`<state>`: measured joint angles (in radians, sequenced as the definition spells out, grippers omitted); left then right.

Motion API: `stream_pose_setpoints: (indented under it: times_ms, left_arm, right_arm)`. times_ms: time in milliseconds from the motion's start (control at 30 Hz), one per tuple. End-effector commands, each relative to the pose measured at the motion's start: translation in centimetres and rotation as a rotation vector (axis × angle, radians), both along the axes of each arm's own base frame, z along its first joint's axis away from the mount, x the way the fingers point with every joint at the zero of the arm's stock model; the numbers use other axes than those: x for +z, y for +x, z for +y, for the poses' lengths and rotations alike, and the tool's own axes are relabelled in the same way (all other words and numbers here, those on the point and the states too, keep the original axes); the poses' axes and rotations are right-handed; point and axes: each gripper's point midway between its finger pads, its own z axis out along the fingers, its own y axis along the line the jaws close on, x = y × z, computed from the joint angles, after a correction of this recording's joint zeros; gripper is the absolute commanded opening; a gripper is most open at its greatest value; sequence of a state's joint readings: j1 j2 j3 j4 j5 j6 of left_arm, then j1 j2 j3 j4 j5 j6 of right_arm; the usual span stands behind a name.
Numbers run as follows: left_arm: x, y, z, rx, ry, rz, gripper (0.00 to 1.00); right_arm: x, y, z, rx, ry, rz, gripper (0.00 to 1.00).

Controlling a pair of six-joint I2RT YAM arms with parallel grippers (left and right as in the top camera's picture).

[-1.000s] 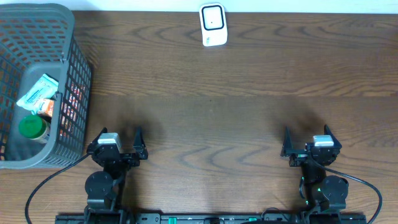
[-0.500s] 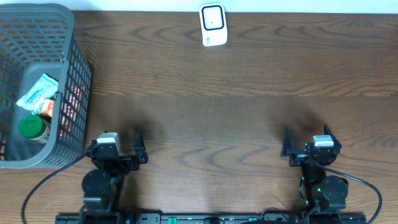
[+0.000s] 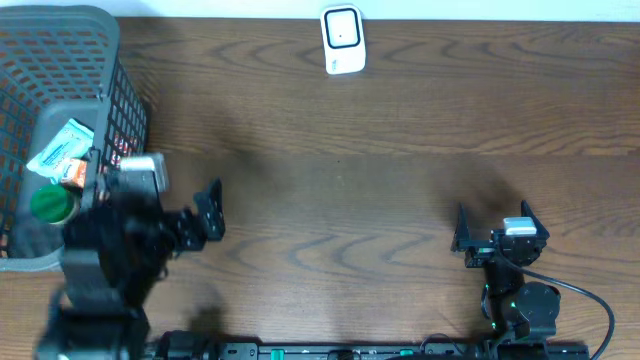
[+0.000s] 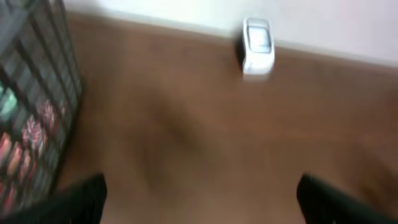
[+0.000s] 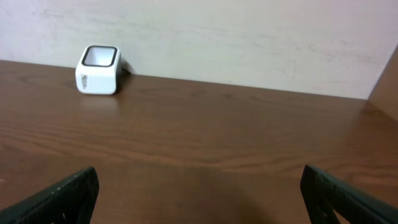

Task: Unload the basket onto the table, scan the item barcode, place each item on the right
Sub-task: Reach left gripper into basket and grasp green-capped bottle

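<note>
The white barcode scanner stands upright at the table's far edge, also in the left wrist view and the right wrist view. Items lie in the grey basket at the left: a white-and-green packet, a green-lidded jar and an orange pack. My left gripper hovers raised beside the basket's near right corner, open and empty. My right gripper hovers above the table at the front right, open and empty.
The basket's mesh wall rises close on the left of my left gripper, with red-printed packs showing through it. A pale wall runs behind the table's far edge. Cables trail from both arm bases along the front edge.
My left arm has lifted from its rest and swung up and left toward the basket, blurring its wrist view. The right arm has not moved.
</note>
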<state>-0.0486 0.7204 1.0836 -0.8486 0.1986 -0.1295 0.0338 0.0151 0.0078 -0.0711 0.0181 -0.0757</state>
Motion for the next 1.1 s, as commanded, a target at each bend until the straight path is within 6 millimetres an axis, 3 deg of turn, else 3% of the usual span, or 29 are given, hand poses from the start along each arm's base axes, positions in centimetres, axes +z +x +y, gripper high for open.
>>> stream_pose_setpoints:
  times_ms: [0,100,200,400,533,600,767,900,1067]
  left_arm:
    - [1.0,0.3,-0.8,-0.038,-0.021,0.118,0.98]
    - [0.1,1.4,-1.6,-0.070,-0.042,0.183,0.98]
    - [1.0,2.4,-1.1,-0.026,-0.059,0.200,0.98]
    - [7.3,4.7,6.6,0.358,-0.062,0.192,0.98]
    - [8.5,4.7,12.8,0.570,-0.080,0.272,0.98]
    - [7.4,4.2,15.8,0.669,-0.101,0.340,0.98]
    - [2.1,1.0,22.4,0.913,-0.153,0.591,0.98]
    - [-1.5,-0.2,25.7,1.001,-0.215,0.737,0.98]
    - [-4.5,1.2,28.4,0.994,-0.243,0.786,0.98]
  right_arm:
    - [-0.1,0.0,-0.3,-0.013,0.015,0.004,0.99]
    - [-0.1,0.0,-0.3,-0.013,0.015,0.004,0.99]
    - [-0.1,0.0,-0.3,-0.013,0.016,0.004,0.99]
    - [-0.1,0.0,-0.3,-0.013,0.015,0.004,0.99]
    - [-0.1,0.0,-0.3,-0.013,0.015,0.004,0.99]
    - [-0.1,0.0,-0.3,-0.013,0.016,0.004,0.99]
    - [-0.1,0.0,-0.3,-0.013,0.015,0.004,0.99]
    - [-0.1,0.0,-0.3,-0.013,0.015,0.004,0.99]
    - [-0.1,0.0,-0.3,-0.013,0.015,0.004,0.99]
